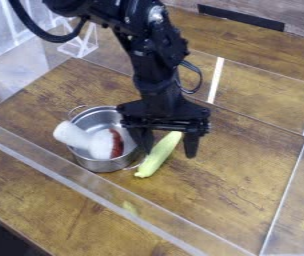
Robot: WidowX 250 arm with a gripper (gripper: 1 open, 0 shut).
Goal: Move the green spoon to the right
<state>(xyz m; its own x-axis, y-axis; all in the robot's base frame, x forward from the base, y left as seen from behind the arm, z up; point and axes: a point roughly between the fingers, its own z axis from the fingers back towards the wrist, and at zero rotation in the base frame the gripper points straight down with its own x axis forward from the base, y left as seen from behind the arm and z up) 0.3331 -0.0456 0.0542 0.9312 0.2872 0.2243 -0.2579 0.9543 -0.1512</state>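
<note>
Green spoon [159,154] flat on wood table [235,190]; fingers [192,147] spread open above, seemingly clear.

No readable txt, labels, nos. or signs anywhere in view.

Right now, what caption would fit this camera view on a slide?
Open gripper hovers over a green spoon lying beside a steel pot on a wooden table.
</note>
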